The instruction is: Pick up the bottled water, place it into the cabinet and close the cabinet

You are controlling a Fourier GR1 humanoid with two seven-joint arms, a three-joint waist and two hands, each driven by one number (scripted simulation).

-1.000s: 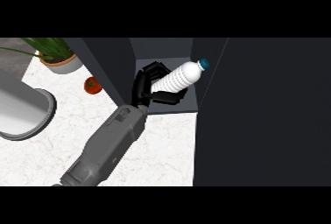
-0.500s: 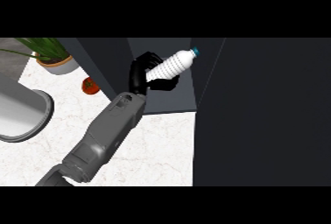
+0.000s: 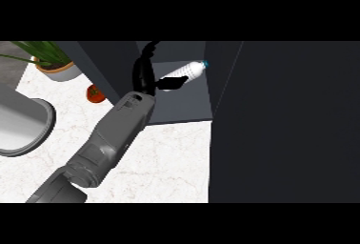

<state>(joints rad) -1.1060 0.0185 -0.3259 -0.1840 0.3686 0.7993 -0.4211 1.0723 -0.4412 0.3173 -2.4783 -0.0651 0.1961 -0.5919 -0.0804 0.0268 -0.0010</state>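
The black left hand [image 3: 151,71], at the end of a grey forearm [image 3: 116,133] that rises from the lower left of the view, sits inside the opening of the dark grey cabinet [image 3: 175,102], open, its fingers stretched up away from the white plastic water bottle with a blue cap [image 3: 188,70], which lies loose on the cabinet floor behind the thumb. The bottle lies tilted, cap pointing up and to the right of the hand, the cap close to the cabinet's right inner wall; whether it touches that wall cannot be told. Below the hand lies the cabinet's grey floor, and further below that the white marbled counter [image 3: 175,157]. To the right of the hand a large dark panel, the open cabinet door [image 3: 288,124], fills that side of the view. To the left of the hand a small red tomato [image 3: 95,94] rests on the counter, a potted green plant in a pale pot [image 3: 56,66] beyond it, and a round grey metal basin [image 3: 21,126] at the left edge.
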